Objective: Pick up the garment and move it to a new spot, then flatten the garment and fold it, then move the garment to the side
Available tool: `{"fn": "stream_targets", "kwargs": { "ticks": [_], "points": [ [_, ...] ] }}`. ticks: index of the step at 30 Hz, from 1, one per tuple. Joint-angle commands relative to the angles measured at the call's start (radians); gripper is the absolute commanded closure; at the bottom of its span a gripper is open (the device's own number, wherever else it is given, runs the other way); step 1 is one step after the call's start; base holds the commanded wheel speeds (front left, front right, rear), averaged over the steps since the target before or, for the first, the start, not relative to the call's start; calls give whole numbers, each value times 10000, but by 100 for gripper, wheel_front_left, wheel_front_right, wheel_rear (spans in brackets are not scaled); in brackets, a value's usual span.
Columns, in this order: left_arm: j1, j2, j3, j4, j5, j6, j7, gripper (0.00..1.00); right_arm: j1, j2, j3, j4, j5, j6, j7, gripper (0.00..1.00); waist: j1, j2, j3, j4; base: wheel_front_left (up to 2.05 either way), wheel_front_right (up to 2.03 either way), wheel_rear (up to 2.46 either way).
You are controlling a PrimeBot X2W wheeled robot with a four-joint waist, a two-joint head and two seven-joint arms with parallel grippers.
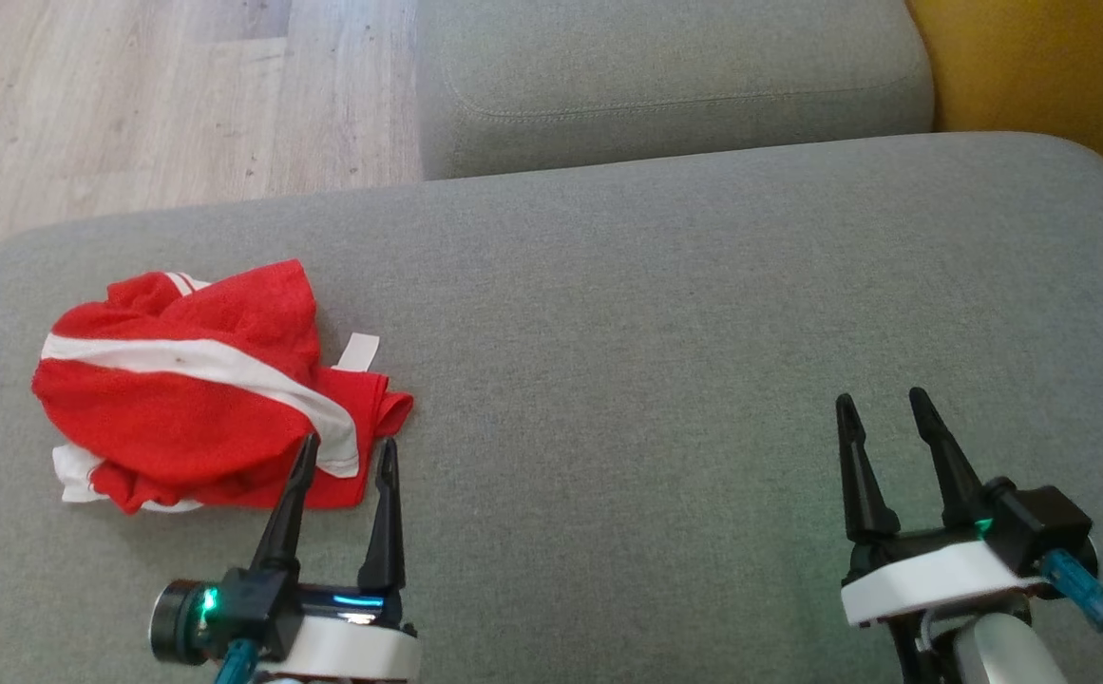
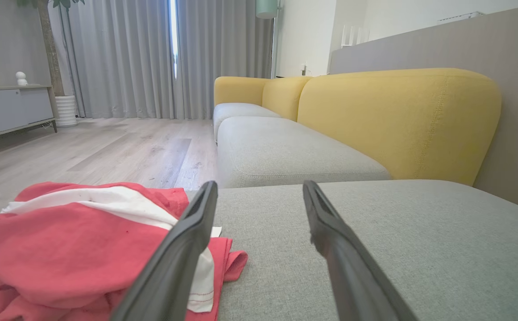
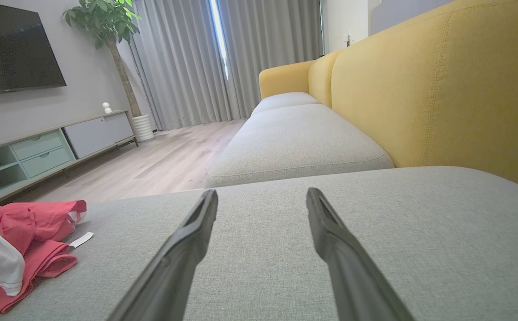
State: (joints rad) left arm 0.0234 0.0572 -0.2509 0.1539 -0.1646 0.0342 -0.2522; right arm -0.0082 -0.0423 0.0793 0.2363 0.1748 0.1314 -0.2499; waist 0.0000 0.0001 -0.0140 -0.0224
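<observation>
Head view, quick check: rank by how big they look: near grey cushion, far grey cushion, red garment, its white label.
1. near grey cushion, spanning the whole width.
2. far grey cushion, cropped at the top and farther off, so real size is unsure.
3. red garment, crumpled.
4. white label, smallest by far.

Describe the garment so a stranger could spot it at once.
Start at the wide grey cushion in front of the robot and go to its left end, near the wooden floor. There, just ahead of the left pincer, lies a crumpled garment. It is bright red with a white stripe, against plain grey fabric all around.
</observation>
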Motion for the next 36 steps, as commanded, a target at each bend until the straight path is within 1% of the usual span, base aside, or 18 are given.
{"fn": "stream_targets", "kwargs": {
  "ticks": [1, 9, 14, 19, 25, 30, 36],
  "points": [
    [-347, -46, 432, -287, 115, -29, -95, 0, -381, -79, 238, -293, 28, -7, -118, 0, 0, -1, -7, 4, 0, 0, 0],
    [-306, -65, 507, -305, 90, -101, -95, 0, -361, -79, 205, -331, 69, -7, -118, 0, 0, -1, -26, 36, 0, 0, 0],
    [-347, -68, 547, -323, 60, -49, -95, 0, -324, -79, 290, -345, 105, -7, -118, 0, 0, -1, -35, 281, 0, 0, 0],
    [-332, -68, 694, -314, 109, 8, -95, 0, -265, -79, 560, -352, 115, -7, -118, 0, 0, -1, -69, 767, 0, 0, 0],
    [-198, -69, 965, -283, 228, 77, -95, 0, -207, -79, 991, -369, 179, -7, -118, 0, 0, -1, -153, 1512, 0, 0, 0],
    [-106, -69, 1245, -306, 276, 28, -95, 0, -184, -79, 1344, -368, 247, -7, -118, 0, 0, -1, -219, 2113, 0, 0, 0],
    [25, -69, 1422, -361, 319, -16, -95, 0, -117, -79, 1685, -319, 389, -7, -118, 0, 0, -1, -333, 2668, 0, 0, 0]
  ]
}}
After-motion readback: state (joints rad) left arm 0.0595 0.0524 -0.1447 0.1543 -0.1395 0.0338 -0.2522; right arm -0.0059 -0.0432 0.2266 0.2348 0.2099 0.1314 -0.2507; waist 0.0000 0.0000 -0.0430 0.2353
